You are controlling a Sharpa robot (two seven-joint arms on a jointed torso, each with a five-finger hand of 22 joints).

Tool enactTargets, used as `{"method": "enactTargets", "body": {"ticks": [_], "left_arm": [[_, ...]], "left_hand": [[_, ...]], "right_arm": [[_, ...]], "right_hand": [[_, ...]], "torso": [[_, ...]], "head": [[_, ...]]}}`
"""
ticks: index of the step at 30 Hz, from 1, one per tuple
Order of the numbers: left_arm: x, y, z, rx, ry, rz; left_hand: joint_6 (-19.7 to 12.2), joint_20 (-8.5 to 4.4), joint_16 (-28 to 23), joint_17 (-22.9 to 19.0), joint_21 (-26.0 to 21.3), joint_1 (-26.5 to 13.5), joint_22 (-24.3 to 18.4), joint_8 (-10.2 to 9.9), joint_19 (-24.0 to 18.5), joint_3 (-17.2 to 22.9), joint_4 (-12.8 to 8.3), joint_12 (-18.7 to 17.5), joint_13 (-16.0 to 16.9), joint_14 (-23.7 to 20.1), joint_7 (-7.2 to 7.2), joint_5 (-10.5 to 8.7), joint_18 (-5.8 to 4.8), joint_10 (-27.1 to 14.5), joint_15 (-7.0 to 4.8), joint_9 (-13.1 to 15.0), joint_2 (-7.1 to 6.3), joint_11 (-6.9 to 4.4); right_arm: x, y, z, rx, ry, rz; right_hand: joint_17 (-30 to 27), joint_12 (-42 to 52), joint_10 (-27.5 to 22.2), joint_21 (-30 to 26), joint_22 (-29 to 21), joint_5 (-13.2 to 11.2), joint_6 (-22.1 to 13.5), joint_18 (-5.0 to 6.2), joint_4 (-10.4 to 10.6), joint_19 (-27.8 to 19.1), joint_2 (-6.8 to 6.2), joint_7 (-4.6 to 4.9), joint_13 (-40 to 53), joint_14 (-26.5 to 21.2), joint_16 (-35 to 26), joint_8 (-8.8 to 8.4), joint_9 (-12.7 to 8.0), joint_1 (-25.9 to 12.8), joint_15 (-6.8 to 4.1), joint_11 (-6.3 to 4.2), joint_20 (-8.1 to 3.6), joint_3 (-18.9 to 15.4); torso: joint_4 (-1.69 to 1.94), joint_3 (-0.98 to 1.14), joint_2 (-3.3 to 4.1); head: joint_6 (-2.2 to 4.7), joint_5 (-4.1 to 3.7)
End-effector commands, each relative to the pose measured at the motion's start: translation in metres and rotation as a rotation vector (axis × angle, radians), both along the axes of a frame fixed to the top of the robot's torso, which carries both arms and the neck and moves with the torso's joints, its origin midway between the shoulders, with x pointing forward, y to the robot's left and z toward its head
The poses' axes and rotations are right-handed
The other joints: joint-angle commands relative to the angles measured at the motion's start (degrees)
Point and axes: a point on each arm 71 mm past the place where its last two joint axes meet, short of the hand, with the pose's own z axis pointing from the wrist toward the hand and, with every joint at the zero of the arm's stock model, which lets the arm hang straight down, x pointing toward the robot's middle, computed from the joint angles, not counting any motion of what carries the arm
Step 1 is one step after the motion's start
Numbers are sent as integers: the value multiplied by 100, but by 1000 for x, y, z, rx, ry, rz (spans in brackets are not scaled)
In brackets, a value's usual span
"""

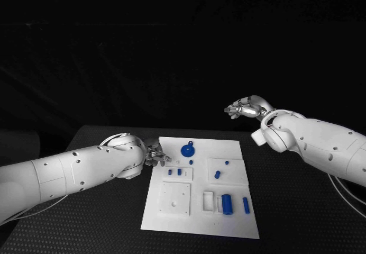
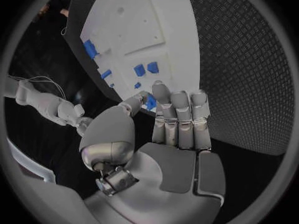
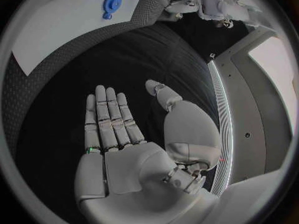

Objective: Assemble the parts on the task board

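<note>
Your left hand (image 1: 156, 157) sits left of centre in the head view, at the left edge of the white board (image 1: 172, 219), near its upper corner. In the left wrist view the fingers (image 2: 179, 115) are bent and side by side, tips over the board's edge close to a small blue piece (image 2: 149, 102); contact cannot be confirmed. Nothing is grasped: the hand is released.

Your right hand (image 1: 245, 109) is raised in the upper right of the head view, above and beyond the board's far right corner, well apart from every part. The right wrist view shows a flat palm with fingers (image 3: 107, 117) extended, holding nothing.

Parts on the board: a round blue disc (image 1: 186, 151) near the top, two small blue pegs (image 1: 174, 172) left of centre, one short piece (image 1: 217, 173) right of centre, and two blue cylinders (image 1: 226, 203) at the lower right, beside a slot.

Risks, as judgement:
- The left fingertips arrive at the board edge; a push there could slide the whole board and shift the loose parts.
- The small pegs are close together; a broad grasp could knock one over while taking the other.
- The cylinders may roll if nudged.
</note>
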Motion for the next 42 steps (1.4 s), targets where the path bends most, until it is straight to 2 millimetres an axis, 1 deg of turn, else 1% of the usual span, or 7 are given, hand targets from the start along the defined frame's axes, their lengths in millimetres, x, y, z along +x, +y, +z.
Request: {"method": "enactTargets", "body": {"ticks": [1,6,11,15,24,34,42], "left_arm": [[-3,-4,-1,-59,45,-19],[-5,-4,-2,-67,62,-29],[-5,-7,-3,-58,59,-35],[-7,-10,-7,-53,66,-44],[-8,-12,-16,-4,69,-60],[-11,-11,-25,24,82,-67],[-9,-11,-26,22,76,-61]], "left_hand": [[-129,-423,-78,-24,-72,296,12,-78,-58,36,-314,-95,-35,-90,37,30,0,-79,31,-31,-112,50],[-225,-400,-118,-36,-139,423,-1,-148,-74,35,-414,-158,-44,-144,81,-58,-37,-130,62,-75,-251,93],[-380,-397,-155,-54,-232,140,-11,-325,-104,3,-31,-234,-54,-195,137,-420,-49,-177,81,-173,-472,142],[-479,-404,-158,-56,-265,-34,2,-453,-104,31,283,-254,-46,-213,184,-578,-50,-181,74,-247,-691,179],[-515,-425,-138,-48,-284,-186,42,-530,-86,107,787,-261,-14,-227,203,-611,-42,-186,53,-284,-1049,197],[-511,-435,-119,-39,-275,-104,65,-529,-74,121,863,-249,9,-227,201,-606,-40,-185,39,-273,-1006,194],[-512,-437,-102,-32,-273,120,94,-533,-96,-42,703,-241,40,-238,201,-576,-53,-195,33,-259,-663,194]], "right_arm": [[0,1,0,1,3,12],[0,1,0,0,3,11],[0,0,-1,0,4,9],[-1,1,-1,0,5,11],[-1,1,-1,0,5,11],[-1,0,-2,0,5,10],[-1,1,-2,0,6,12]], "right_hand": [[8,-27,30,-36,7,34,-30,71,19,-2,53,107,-6,19,-26,36,-9,-18,19,4,32,-26],[9,-27,31,-37,8,34,-29,72,18,-1,54,106,-6,19,-26,37,-10,-16,19,4,33,-25],[10,-27,31,-38,10,35,-29,72,17,-1,55,106,-6,20,-27,37,-10,-14,19,4,33,-24],[10,-27,31,-39,11,36,-29,73,16,0,55,106,-6,20,-27,38,-11,-13,18,4,33,-24],[11,-27,32,-41,13,38,-29,73,16,1,55,106,-6,20,-28,38,-12,-12,18,4,33,-23],[12,-28,32,-44,16,40,-29,74,15,1,56,106,-6,21,-29,39,-13,-10,18,4,34,-23],[13,-28,33,-45,18,41,-29,74,15,2,57,106,-6,22,-30,39,-14,-10,18,4,35,-22]], "torso": [[1,2,-1],[4,2,1],[5,1,1],[4,-3,4],[0,-3,3],[1,-3,1],[0,-4,0]], "head": [[-3,0],[-1,8],[1,9],[-1,13],[-16,12],[-32,4],[-27,11]]}}
